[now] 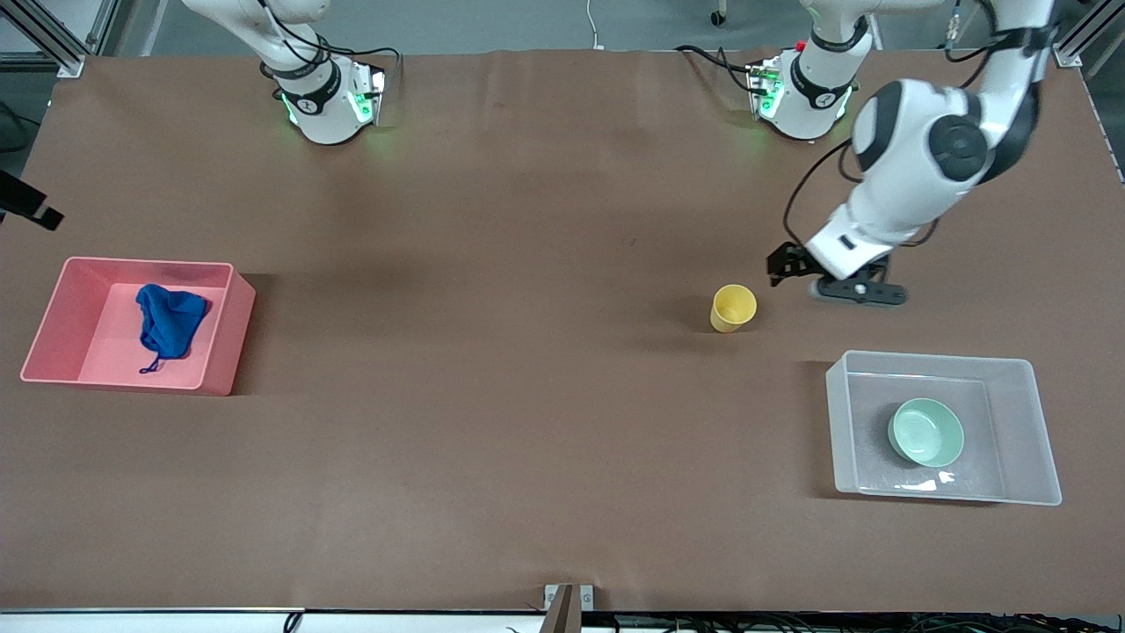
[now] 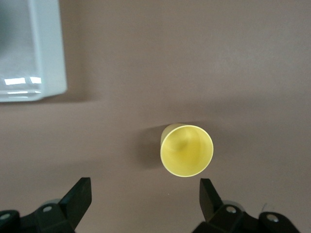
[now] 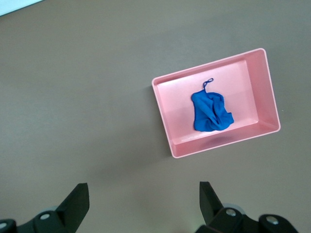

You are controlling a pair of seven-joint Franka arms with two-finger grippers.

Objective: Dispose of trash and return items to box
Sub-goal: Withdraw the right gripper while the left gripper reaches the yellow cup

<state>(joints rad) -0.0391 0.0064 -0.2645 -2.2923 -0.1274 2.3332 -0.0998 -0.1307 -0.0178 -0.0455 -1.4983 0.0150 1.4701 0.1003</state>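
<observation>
Small yellow plastic cup (image 1: 733, 308) stands upright on the brown tabletop (image 1: 492, 422), mouth up, nearer the left arm's end. Left gripper (image 2: 146, 194) hovers over the tabletop just beside the cup, jaws spread wide, holding nothing. Pale mint-green round bowl (image 1: 925, 432) sits inside the translucent clear rectangular plastic tub (image 1: 1027, 479), nearer the front camera than the cup. Royal-blue cloth rag (image 1: 169, 320) with a thin loop string lies in the pink rectangular bin (image 1: 228, 352) at the right arm's end. Right gripper (image 3: 144, 199) is high over the tabletop near the bin, jaws wide apart, empty.
</observation>
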